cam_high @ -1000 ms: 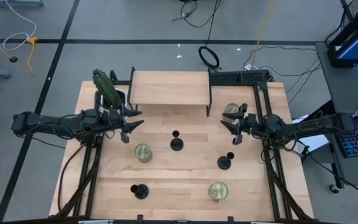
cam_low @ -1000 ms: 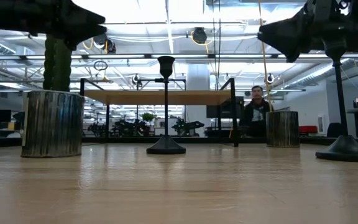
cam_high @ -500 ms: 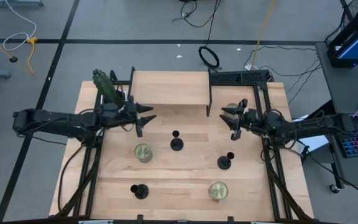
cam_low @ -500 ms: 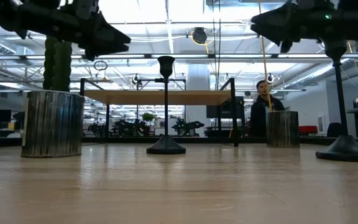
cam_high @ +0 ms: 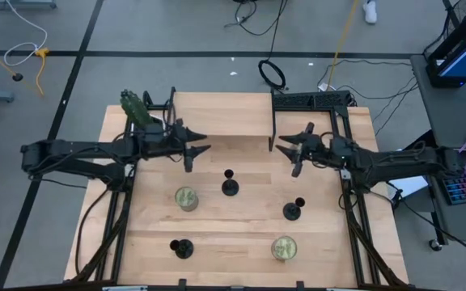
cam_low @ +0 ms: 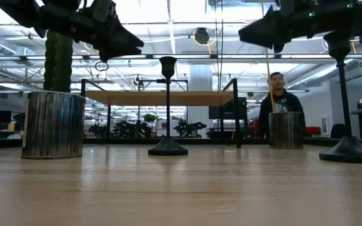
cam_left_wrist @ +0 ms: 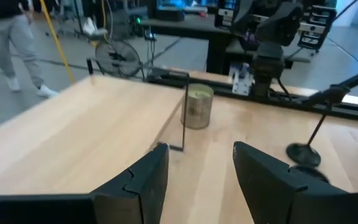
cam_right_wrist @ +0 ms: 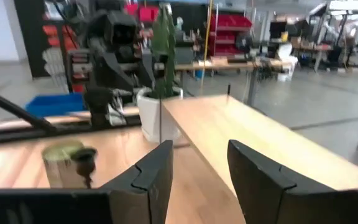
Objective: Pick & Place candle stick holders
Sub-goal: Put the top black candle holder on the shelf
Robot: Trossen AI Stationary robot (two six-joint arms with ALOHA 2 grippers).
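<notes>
Tabletop (cam_high: 233, 242) of pale wood carries a raised wooden shelf (cam_high: 221, 113) along its far edge, which serves as the landmark here. Three black candle stick holders stand upright in front of the shelf: first holder (cam_high: 229, 185) nearest it and roughly central, second holder (cam_high: 293, 210) farther out toward the right arm's side, third holder (cam_high: 181, 247) well out near the front edge on the left arm's side. Greenish-gold jars sit among them, one jar (cam_high: 186, 198) just beside the first holder and another jar (cam_high: 283, 248) near the front edge. Left gripper (cam_high: 199, 148) hangs just in front of the shelf's left part, fingers spread, holding nothing; right gripper (cam_high: 282, 146) hangs at the shelf's right front corner, fingers likewise spread and empty. A plant (cam_high: 134, 107) stands at the shelf's left end. Surrounding floor is grey with loose cables. The low view shows the room behind: ceiling lights, benches and a person (cam_low: 280, 103) standing beyond the shelf. The left wrist view shows a further jar (cam_left_wrist: 197, 106) beside the shelf's post, which the right arm covers in the high view. In the low view the third holder cannot be made out, and a jar at the right edge is cut off.
</notes>
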